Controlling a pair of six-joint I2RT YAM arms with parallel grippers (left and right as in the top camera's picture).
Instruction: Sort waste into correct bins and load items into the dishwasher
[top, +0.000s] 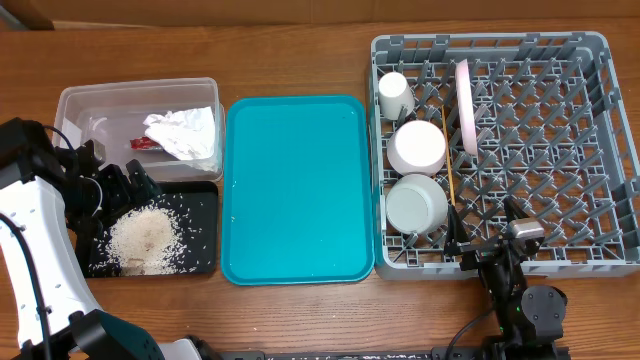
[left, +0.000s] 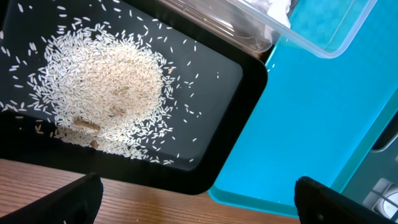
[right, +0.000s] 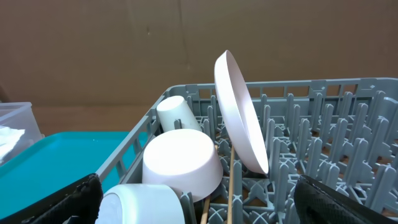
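Observation:
The clear tub holds the crumpled napkin and the red wrapper. The black tray holds a pile of rice, also seen in the left wrist view. The grey dish rack holds the cup, two bowls, the upright plate and the chopsticks. My left gripper is open and empty over the tray. My right gripper is open and empty at the rack's front edge.
The teal tray lies between the bins and the rack, with nothing on it. Wooden table shows around everything. A brown cardboard wall stands behind the rack in the right wrist view.

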